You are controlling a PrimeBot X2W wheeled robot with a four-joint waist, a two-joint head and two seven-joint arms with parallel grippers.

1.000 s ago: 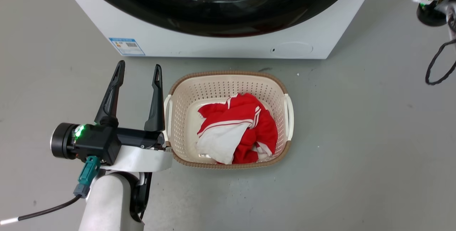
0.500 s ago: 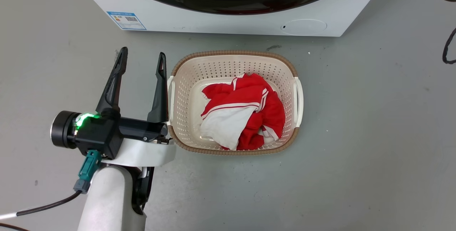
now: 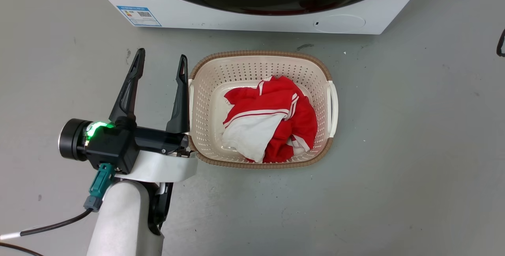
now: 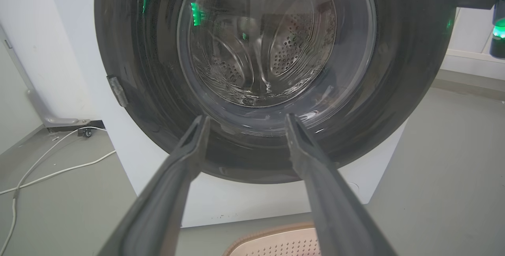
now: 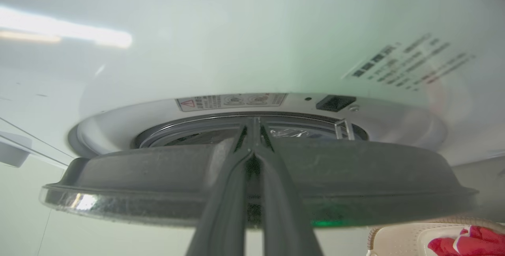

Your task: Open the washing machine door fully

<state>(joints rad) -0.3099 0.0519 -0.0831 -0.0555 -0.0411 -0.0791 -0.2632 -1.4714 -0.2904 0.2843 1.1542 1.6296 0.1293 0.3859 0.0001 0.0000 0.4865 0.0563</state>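
Nearest, the left gripper hangs over the grey floor, fingers spread with nothing between them, just beside the left handle of a cream basket holding a crumpled red and white garment. Behind it is the white washing machine. The washing machine door stands slightly off the front on the robot's right side, where the right gripper lies across the rim, fingers pressed together; whether the tips touch it I can't quite tell.

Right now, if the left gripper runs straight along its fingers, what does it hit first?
The door, most likely: the left gripper, open, points at the lower edge of its glass bowl in the wrist view. The gap between them is hard to judge.
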